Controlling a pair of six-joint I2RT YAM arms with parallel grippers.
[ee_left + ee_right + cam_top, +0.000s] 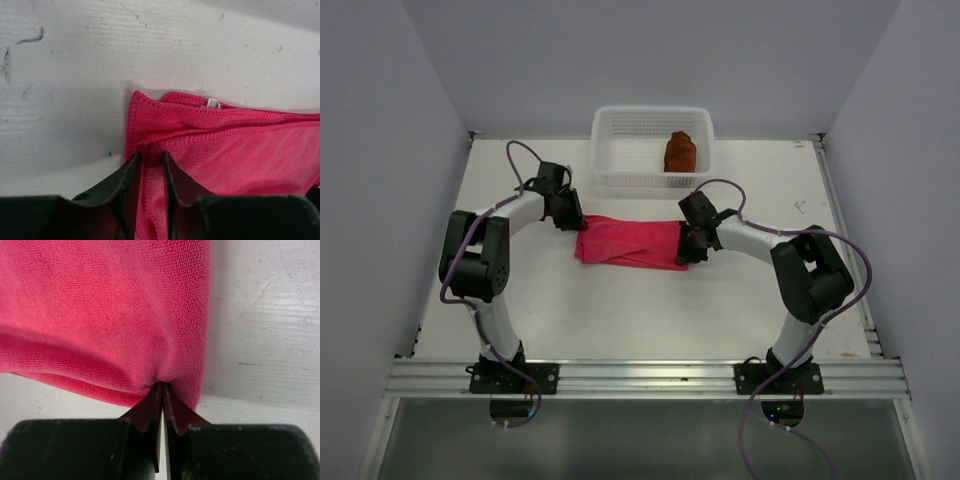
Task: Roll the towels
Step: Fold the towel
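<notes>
The table is carrying the whole work area, and the white mesh basket is standing beyond both grippers, on the far side from the arm bases. The pink towel is lying on the table short of the basket, folded into a long band. Its long axis is running straight from the left gripper to the right gripper, so each arm is nearest to one end and neither is nearer to the middle. The rust-brown towel is sitting inside the basket as a compact bundle, toward the right gripper's side, and appears rolled. The right gripper is pinching its end of the band: its jaws are meeting at the tips, with cloth bunched there. The left gripper is straddling a ridge of layered hem at the opposite end. Its jaws are standing narrowly apart with cloth filling the gap, and whether they are clamping it cannot be told. As a judgement, the coming move is turning on this end-to-end line, since both ends must be travelling level. Only the overhead view is showing the band's full length and the basket. Only the left wrist view is showing the stacked layers and a small white label beyond the fingertips. Only the right wrist view is showing the closed pinch.
</notes>
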